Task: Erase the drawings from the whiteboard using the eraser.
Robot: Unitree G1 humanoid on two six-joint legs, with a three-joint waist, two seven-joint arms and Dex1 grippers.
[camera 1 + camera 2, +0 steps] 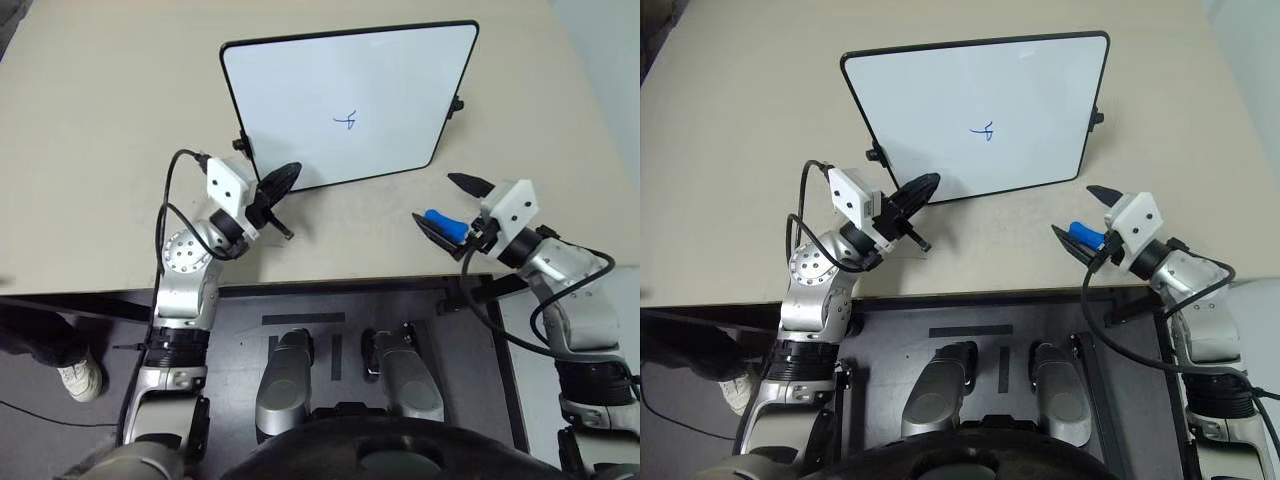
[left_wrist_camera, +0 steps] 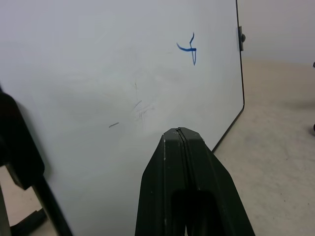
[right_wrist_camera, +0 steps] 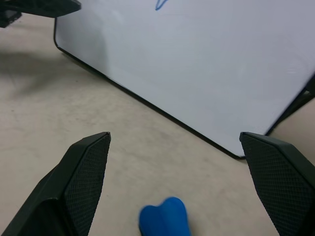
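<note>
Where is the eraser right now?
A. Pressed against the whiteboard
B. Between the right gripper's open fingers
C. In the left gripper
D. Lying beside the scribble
B: the blue eraser sits between the spread fingers of the right gripper, off the whiteboard, whose scribble is unerased.

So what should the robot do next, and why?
Probably shut the right gripper on the eraser. Its fingers stand wide open with the blue block between them near the base, apparently not clamped, and the blue scribble is still on the whiteboard. The left gripper is shut at the board's lower edge, so wiping seems to fall to the right arm.
</note>
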